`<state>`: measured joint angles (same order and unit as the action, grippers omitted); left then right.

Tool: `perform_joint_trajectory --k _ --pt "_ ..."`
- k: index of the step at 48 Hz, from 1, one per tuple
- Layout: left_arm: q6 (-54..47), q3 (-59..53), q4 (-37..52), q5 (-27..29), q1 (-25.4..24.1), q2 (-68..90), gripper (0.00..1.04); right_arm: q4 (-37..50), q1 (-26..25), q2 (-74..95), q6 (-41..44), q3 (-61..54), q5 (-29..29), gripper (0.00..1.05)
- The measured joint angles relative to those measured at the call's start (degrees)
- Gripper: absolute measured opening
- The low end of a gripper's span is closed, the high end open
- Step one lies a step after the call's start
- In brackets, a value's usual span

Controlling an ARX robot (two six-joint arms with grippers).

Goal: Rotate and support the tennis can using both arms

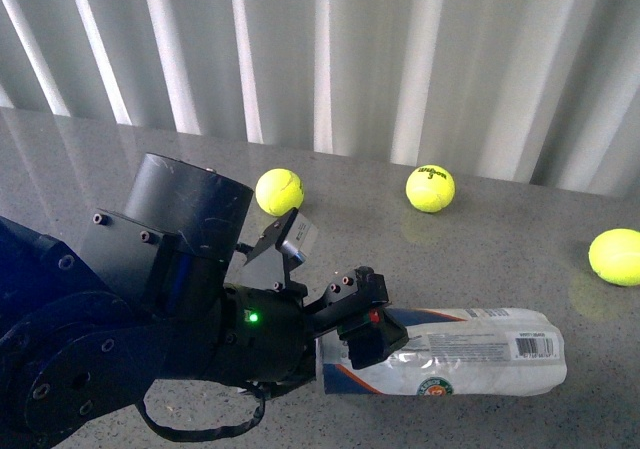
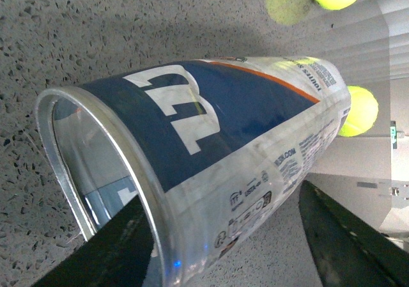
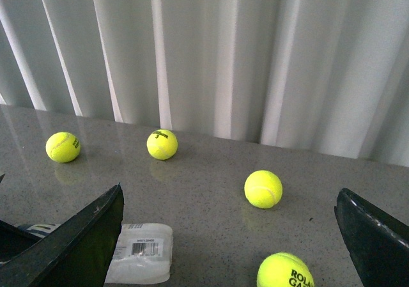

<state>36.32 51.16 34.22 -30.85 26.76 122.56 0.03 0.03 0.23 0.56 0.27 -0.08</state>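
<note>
While the left gripper straddles the left end of the tennis can, seemingly unclamped, the right gripper gapes empty, so clamping comes next.

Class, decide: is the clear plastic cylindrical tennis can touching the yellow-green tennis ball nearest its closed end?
Apart. The front view shows bare grey tabletop between the tennis can and that ball.

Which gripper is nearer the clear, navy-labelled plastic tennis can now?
Left. The left gripper straddles the tennis can at its open end; the right gripper sits near its closed end, not around it.
</note>
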Motion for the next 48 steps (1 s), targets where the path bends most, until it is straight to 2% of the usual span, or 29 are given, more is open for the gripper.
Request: perform_joint_trajectory --k 9,21,31,37,42,48 --pt "-0.02 0.31 -0.59 -0.20 0.44 0.13 0.38 0.00 0.00 0.00 0.00 0.00 0.00 0.98" --pt "-1.99 0.92 -3.02 -1.62 0.39 -2.47 0.05 0.00 0.00 0.00 0.00 0.00 0.00 0.98" --pt "-9.53 1.07 -11.85 -0.11 -1.18 -10.03 0.04 0.00 0.00 0.00 0.00 0.00 0.00 0.98" --pt "-22.75 3.08 -25.46 0.79 -1.90 -19.61 0.04 0.00 0.00 0.00 0.00 0.00 0.00 0.98" --pt "-38.93 11.47 -42.97 0.98 -1.66 -27.85 0.04 0.00 0.00 0.00 -0.02 0.00 0.00 0.98" --pt "-53.59 19.23 -55.95 3.17 0.26 -31.41 0.04 0.00 0.00 0.00 0.00 0.00 0.00 0.98"
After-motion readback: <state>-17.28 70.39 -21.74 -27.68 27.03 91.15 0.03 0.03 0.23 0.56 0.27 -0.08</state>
